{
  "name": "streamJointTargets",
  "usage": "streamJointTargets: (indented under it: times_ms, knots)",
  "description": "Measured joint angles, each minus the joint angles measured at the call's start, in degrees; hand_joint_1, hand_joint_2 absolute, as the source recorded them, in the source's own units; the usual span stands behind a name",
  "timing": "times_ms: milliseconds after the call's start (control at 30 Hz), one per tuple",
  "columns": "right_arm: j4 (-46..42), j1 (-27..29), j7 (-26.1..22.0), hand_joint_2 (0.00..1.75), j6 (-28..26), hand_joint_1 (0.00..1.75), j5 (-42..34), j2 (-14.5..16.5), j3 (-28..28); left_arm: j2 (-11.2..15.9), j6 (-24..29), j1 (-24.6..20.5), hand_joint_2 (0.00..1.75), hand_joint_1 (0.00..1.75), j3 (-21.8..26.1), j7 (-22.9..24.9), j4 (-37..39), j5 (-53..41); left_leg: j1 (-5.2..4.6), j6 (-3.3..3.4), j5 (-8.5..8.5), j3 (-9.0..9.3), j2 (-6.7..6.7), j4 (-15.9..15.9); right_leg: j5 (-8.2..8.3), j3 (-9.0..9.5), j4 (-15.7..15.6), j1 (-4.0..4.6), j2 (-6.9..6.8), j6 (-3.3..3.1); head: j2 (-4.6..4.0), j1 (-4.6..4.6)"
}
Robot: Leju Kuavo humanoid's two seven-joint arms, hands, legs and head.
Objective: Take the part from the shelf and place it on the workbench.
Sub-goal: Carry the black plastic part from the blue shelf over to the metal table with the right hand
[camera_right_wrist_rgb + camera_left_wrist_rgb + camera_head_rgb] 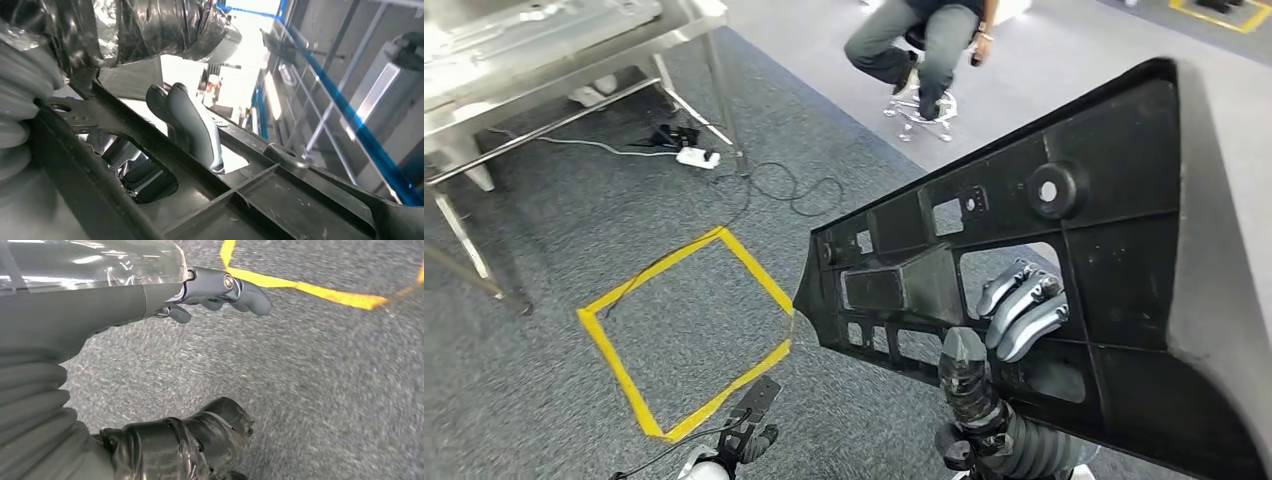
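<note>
Filling the right half of the head view, the part (1114,240) is a large black moulded plastic panel, roughly triangular, tapering to a blunt point toward the left. Its facing side is matte and ribbed, divided by raised walls into compartments, with several small rectangular cut-outs, one larger window, and a round boss with a pale hole near its upper edge. It is held up in the air above the floor, tilted on edge. The right hand (1009,330) grips it: pale grey fingers (1024,300) hook through the larger window while the dark, tape-wrapped thumb lies along the ribbed face below. In the right wrist view the same fingers (192,125) curl over a rib of the panel (280,200), whose surface shows fine scuffs.

The floor is grey, coarse carpet (574,230) with a square of yellow tape (686,330) marked on it. A shiny metal table (554,60) stands at the upper left, with a white power strip (696,157) and black cable beneath it. A person (924,45) sits on a stool beyond.

The left hand (215,290) hangs over the carpet, holding nothing, its grey fingers bent loosely apart from the dark taped thumb.
</note>
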Motion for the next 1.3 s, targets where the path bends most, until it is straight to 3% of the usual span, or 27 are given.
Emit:
streamJointTargets:
  times_ms: [33,100,167,233,300,367,433,467,500,533,600,667,733,767,833,900,933,967,1000,1100,1133,1233,1300]
  knots:
    - [0.0,0.0,0.0,1.75,0.0,1.75,0.0,0.0,0.0,0.0,0.0,0.0,1.75,0.0,0.0,0.0,0.0,0.0,0.08,-0.19,-0.29,-0.02,-0.81,0.5,2.47,1.51,-4.1,-0.13,0.73,-0.05,0.0,0.01]
    - [0.0,-0.1,0.3,1.75,0.0,1.75,0.0,0.0,0.0,0.0,-0.1,0.0,1.75,0.0,0.0,0.0,0.0,0.0,0.18,-0.78,-0.8,-0.42,-2.14,1.4,5.17,4.07,-10.5,-0.32,2.93,-0.17,0.0,0.01]
    - [-0.1,-0.1,0.8,1.75,0.0,1.75,0.1,-0.1,0.0,0.0,-0.1,-0.1,1.75,0.0,0.0,-0.2,0.0,0.1,0.3,-1.52,-0.87,-1.0,-3.03,1.6,5.19,4.61,-11.7,-0.12,3.7,-0.61,0.0,-0.04]
    - [-0.3,-0.2,1.5,1.75,0.0,1.75,0.0,-0.2,0.0,0.1,-0.2,-0.1,1.75,0.0,0.0,-0.3,0.0,0.3,0.45,-2.21,-0.82,-1.38,-3.34,1.6,5.44,4.84,-12.0,-0.05,2.52,-1.4,0.0,-0.08]
    - [-0.5,-0.3,2.3,1.75,0.0,1.75,-0.2,-0.2,0.0,0.1,-0.2,-0.1,1.75,0.0,0.0,-0.2,0.0,0.5,0.35,-2.72,-2.25,-2.55,-1.0,3.9,5.57,5.33,-12.5,-0.17,1.19,-2.1,0.0,-0.39]
    - [-0.7,-0.4,3.1,1.75,0.0,1.75,-0.7,-0.4,0.0,0.1,-0.3,0.0,1.75,0.0,0.0,0.1,0.0,0.9,0.33,-3.09,-5.43,-5.67,2.25,10.3,5.43,5.58,-12.7,0.06,-0.28,-2.53,0.0,-0.72]
    - [-0.7,-0.5,3.9,1.75,0.0,1.75,-1.6,-0.7,0.0,0.1,-0.3,0.2,1.75,0.0,0.0,0.5,0.0,1.6,0.45,-3.3,-7.39,-8.77,3.4,16.1,5.23,5.58,-12.7,0.36,-1.89,-2.74,0.0,-0.75]
    - [-0.7,-0.5,4.2,1.75,0.0,1.75,-2.0,-0.9,0.0,0.0,-0.4,0.4,1.75,0.0,0.0,0.6,0.0,1.9,0.46,-3.29,-6.95,-8.92,3.6,16.4,5.13,5.59,-12.6,0.46,-2.68,-2.77,0.0,-0.76]
    - [-0.7,-0.5,4.4,1.75,0.1,1.75,-2.4,-1.0,0.0,0.0,-0.5,0.6,1.75,0.0,0.0,0.7,0.0,2.2,0.44,-3.18,-5.58,-7.83,3.87,14.4,5.0,5.67,-12.6,0.53,-3.44,-2.76,0.0,-0.77]
    - [-0.7,-0.5,4.5,1.75,0.1,1.75,-2.6,-1.1,0.0,0.0,-0.6,0.7,1.75,0.0,0.0,0.7,0.0,2.6,0.37,-2.94,-3.7,-5.59,4.58,10.5,4.85,5.83,-12.6,0.59,-4.07,-2.69,0.0,-0.76]
    - [-0.7,-0.7,4.7,1.75,0.2,1.75,-3.0,-1.3,0.0,0.1,-1.2,0.8,1.75,0.0,0.0,0.8,0.0,3.1,-0.12,-2.25,-1.5,-1.51,6.36,3.4,4.56,6.25,-12.7,0.72,-5.16,-2.37,0.0,-0.72]
    - [-0.7,-0.9,4.9,1.75,0.4,1.75,-3.3,-1.5,0.0,0.2,-2.0,0.8,1.75,0.0,0.0,0.9,0.0,3.7,-0.69,-1.6,-1.45,-0.24,6.8,1.0,4.39,6.61,-13.0,0.75,-6.07,-1.83,0.0,-0.66]
    - [-0.9,-1.2,4.9,1.75,0.4,1.75,-3.6,-1.6,0.4,0.2,-2.8,1.1,1.75,0.0,0.0,0.9,0.1,4.1,-0.77,-1.08,-1.34,0.2,5.82,0.4,4.22,7.26,-13.4,0.73,-6.74,-1.14,0.0,-0.67]
    - [-1.1,-1.3,4.9,1.75,0.4,1.75,-3.7,-1.7,0.6,0.2,-3.1,1.3,1.75,0.0,0.0,0.9,0.1,4.2,-0.61,-0.85,-1.25,0.71,5.35,-0.1,3.95,7.64,-13.4,0.65,-6.32,-0.81,0.0,-0.62]
    - [-1.3,-1.5,4.9,1.75,0.4,1.75,-3.9,-2.0,0.9,0.2,-3.4,1.4,1.75,0.0,0.0,0.9,0.1,4.3,-0.26,-0.41,-1.09,1.76,4.54,-0.9,1.99,6.65,-10.3,0.5,-3.96,-0.36,0.0,-0.37]
    - [-1.3,-1.6,4.9,1.75,0.3,1.75,-4.1,-2.4,1.1,0.2,-3.5,1.3,1.75,0.0,0.0,0.9,0.1,4.5,-0.21,-0.14,-1.15,2.08,3.57,-1.1,-0.75,2.75,-3.3,0.41,-1.62,-0.28,0.0,-0.04]
    - [-1.3,-1.6,5.0,1.75,0.3,1.75,-4.3,-2.7,1.3,0.2,-3.5,1.3,1.75,0.0,0.0,0.8,0.2,4.6,-0.23,-0.04,-1.22,2.09,2.99,-1.0,-1.27,0.9,-0.5,0.44,-1.14,-0.29,0.0,0.07]
    - [-1.3,-1.6,5.0,1.75,0.3,1.75,-4.5,-3.0,1.5,0.2,-3.5,1.3,1.75,0.0,0.0,0.8,0.2,4.7,-0.25,0.02,-1.31,2.11,2.48,-1.0,-0.8,-0.12,0.5,0.47,-0.9,-0.32,0.0,0.11]
    - [-1.3,-1.6,5.0,1.75,0.3,1.75,-4.7,-3.2,1.7,0.2,-3.6,1.3,1.75,0.0,0.0,0.7,0.2,4.8,-0.25,0.05,-1.43,2.15,1.96,-0.9,0.57,-0.12,-0.5,0.49,-0.76,-0.38,0.0,0.13]
    - [-1.3,-1.8,5.1,1.75,0.4,1.75,-5.1,-3.7,2.1,0.2,-3.6,1.4,1.75,0.0,0.0,0.3,0.2,5.1,-0.25,-0.33,-2.07,2.16,0.56,-0.1,5.56,3.66,-10.0,0.47,-0.3,-0.79,0.0,0.13]
    - [-1.3,-1.9,5.1,1.75,0.4,1.75,-5.1,-3.8,2.2,0.2,-3.6,1.4,1.75,0.0,0.0,0.2,0.2,5.1,-0.24,-0.61,-2.23,2.05,0.27,0.1,6.15,4.62,-12.1,0.54,-0.14,-1.0,0.0,0.13]
    - [-1.4,-2.3,5.0,1.75,0.7,1.75,-5.2,-3.9,2.6,0.2,-3.7,1.5,1.75,0.0,0.0,0.0,0.3,5.2,-0.21,-1.46,-2.44,1.78,0.09,0.1,6.19,5.15,-13.3,0.67,-0.05,-1.82,0.0,0.14]
    - [-1.5,-2.6,4.9,1.75,0.7,1.75,-5.2,-4.0,3.1,0.3,-3.9,1.6,1.75,0.0,0.0,0.1,0.3,5.3,-0.24,-2.02,-3.61,1.09,1.19,1.7,6.31,5.53,-13.8,0.47,-0.22,-2.37,0.0,-0.04]
